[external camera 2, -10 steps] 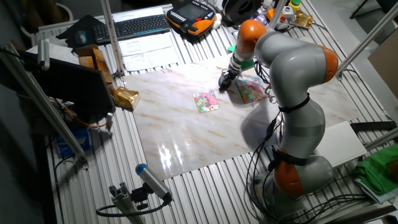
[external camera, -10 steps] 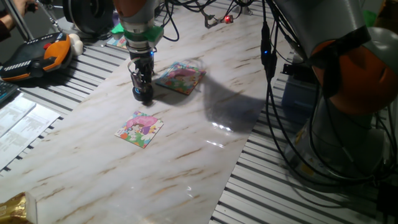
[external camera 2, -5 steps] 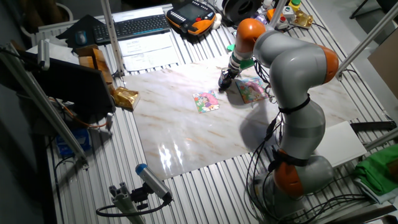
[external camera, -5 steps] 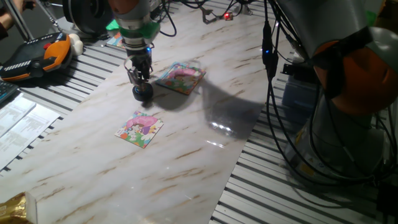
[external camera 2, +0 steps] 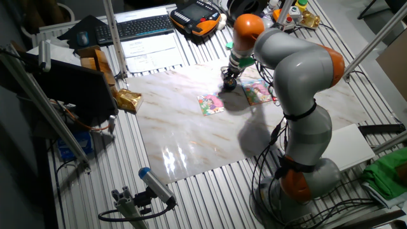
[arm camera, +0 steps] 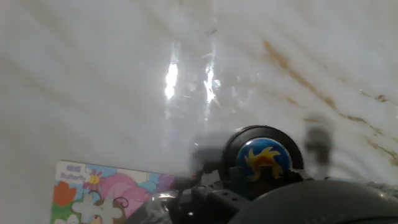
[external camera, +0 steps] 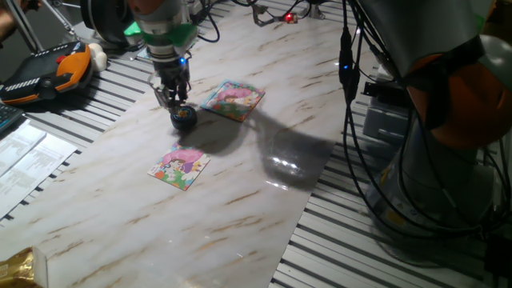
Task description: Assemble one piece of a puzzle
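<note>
Black disc (arm camera: 264, 155) — puzzle board (arm camera: 106, 190) beside it

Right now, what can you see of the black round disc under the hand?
The black round disc is held just above the marble tabletop, between the two puzzle boards. Dark raised rim; the hand view shows a blue centre with an orange sun-like figure. The gripper is closed on it.

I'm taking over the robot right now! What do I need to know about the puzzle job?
Gripper: holds the black round disc; its fingers are closed on it.
Things: one puzzle board lies flat on the table, apart from the disc; a second board lies close beside the disc. The loose piece cannot be made out in any view.
Done: nothing visibly fitted.
Left: find the piece and fit it into its board.
</note>
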{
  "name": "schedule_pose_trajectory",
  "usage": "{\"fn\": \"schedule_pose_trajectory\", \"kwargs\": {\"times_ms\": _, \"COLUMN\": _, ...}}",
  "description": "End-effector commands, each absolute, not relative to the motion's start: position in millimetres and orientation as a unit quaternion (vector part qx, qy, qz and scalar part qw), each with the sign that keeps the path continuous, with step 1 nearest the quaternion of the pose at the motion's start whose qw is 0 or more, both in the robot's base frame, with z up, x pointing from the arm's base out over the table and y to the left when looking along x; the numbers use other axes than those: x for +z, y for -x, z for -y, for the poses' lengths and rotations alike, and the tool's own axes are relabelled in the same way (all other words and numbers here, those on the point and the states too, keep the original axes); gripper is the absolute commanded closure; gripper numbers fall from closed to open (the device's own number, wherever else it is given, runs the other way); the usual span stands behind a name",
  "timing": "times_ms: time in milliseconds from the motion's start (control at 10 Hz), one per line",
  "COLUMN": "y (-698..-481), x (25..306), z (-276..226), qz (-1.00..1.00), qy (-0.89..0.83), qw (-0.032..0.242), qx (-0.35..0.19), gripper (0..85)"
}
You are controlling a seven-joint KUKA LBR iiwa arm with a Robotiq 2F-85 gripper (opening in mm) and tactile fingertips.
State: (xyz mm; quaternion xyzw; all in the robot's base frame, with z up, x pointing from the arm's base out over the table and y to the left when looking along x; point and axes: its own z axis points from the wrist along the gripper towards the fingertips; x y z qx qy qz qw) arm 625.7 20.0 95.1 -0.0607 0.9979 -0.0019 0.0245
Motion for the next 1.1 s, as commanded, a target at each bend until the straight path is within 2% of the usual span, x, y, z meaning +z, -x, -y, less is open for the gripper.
{"fn": "schedule_pose_trajectory", "kwargs": {"times_ms": 0, "y": -622.4, "x": 95.5, "z": -26.8, "qz": -0.998, "qy": 0.056, "qw": 0.025, "qx": -0.002, "gripper": 36.3}}
{"fn": "schedule_pose_trajectory", "kwargs": {"times_ms": 1000, "y": -587.2, "x": 89.3, "z": -75.6, "qz": -0.998, "qy": 0.038, "qw": 0.038, "qx": -0.014, "gripper": 37.0}}
